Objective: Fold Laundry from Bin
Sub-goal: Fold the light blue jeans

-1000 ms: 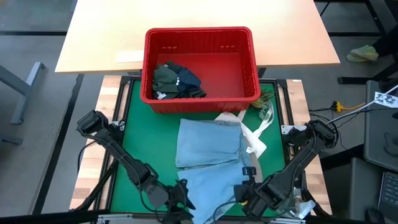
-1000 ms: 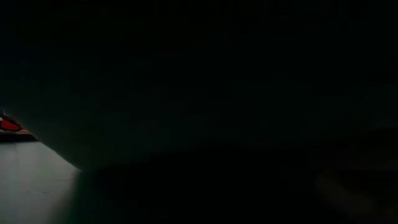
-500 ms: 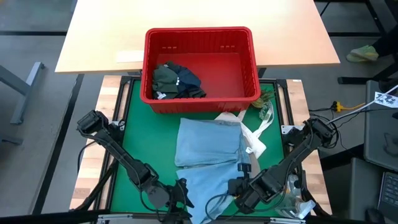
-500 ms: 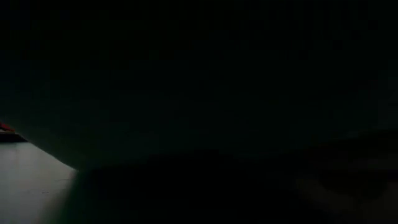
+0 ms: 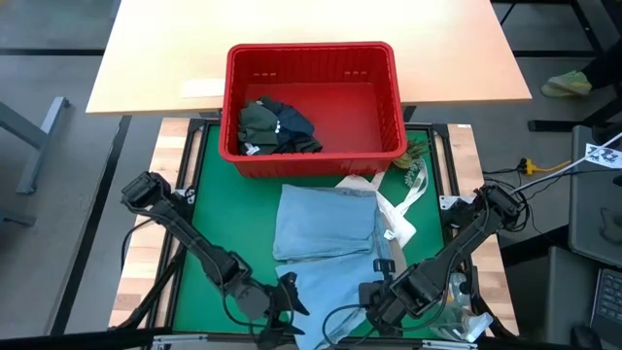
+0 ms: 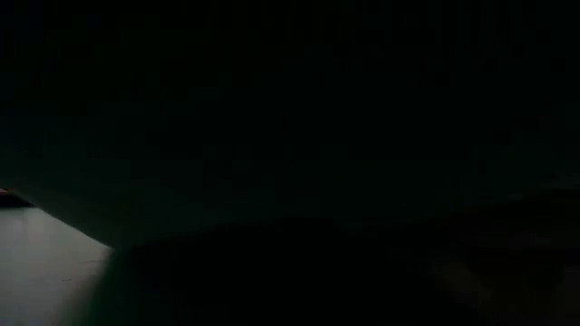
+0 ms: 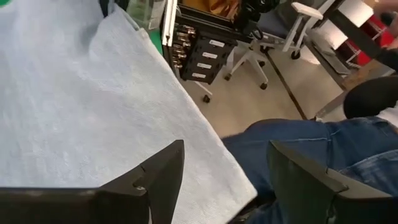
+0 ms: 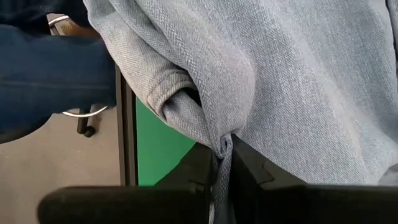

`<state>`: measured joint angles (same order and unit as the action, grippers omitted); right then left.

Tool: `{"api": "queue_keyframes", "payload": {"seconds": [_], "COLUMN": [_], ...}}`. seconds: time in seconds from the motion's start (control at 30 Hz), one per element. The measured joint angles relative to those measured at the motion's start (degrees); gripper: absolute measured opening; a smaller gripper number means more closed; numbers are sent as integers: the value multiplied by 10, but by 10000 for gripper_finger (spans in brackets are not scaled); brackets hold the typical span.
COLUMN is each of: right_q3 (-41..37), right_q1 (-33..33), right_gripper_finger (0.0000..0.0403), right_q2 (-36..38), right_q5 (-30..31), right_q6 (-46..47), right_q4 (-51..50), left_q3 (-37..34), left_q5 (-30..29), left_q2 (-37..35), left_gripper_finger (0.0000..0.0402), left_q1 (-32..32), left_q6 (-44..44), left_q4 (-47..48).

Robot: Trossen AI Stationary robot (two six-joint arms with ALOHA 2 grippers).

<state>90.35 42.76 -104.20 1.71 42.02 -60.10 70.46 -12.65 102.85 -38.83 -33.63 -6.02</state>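
Observation:
A light blue shirt (image 5: pixel 326 238) lies partly on the green mat (image 5: pixel 209 224), its near part reaching the table's near edge. My left gripper (image 5: pixel 292 297) is open over the shirt's near-left corner (image 7: pixel 239 186), with one finger above the cloth and the other past its edge. My right gripper (image 5: pixel 374 292) is shut on the shirt's near-right part. The red bin (image 5: pixel 311 53) stands at the mat's far end. Dark olive and navy laundry (image 5: pixel 275 126) is heaped in the bin's left half. My right gripper pinches a bunched fold of the light blue shirt (image 8: pixel 214 140) between its two fingers, several layers gathered together. The fingers come from above, slanting down. Creases run into the hold, and the shirt's near part is held up off the mat, with only its far part lying on it.
A white tote bag (image 5: pixel 394 209) with loose straps lies to the right of the shirt. A person in blue jeans (image 7: pixel 323 143) sits just beyond the table's near edge. The light wooden table (image 5: pixel 311 24) stretches behind the bin. The low view is almost wholly dark.
My left gripper has opened wider over the shirt's near-left corner. My right gripper has turned a little in place, still shut on the shirt's fold. The rest of the shirt has stayed in place.

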Motion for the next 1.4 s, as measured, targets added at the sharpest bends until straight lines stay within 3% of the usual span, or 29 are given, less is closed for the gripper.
{"api": "queue_keyframes", "payload": {"seconds": [0.4,0.77,1.17,1.4], "right_q3": [0,0,0,0], "right_q1": [0,5,3,3], "right_gripper_finger": [35,35,35,35], "right_q2": [0,0,0,0], "right_q5": [-3,2,23,25], "right_q6": [28,72,72,79], "right_q4": [0,4,5,6], "left_q3": [0,0,1,1], "left_q5": [1,-1,-79,-138], "left_q2": [0,0,58,106], "left_gripper_finger": [216,215,215,215], "left_q1": [14,-13,-98,-115], "left_q6": [75,72,64,171], "left_q4": [0,0,-51,-49]}}
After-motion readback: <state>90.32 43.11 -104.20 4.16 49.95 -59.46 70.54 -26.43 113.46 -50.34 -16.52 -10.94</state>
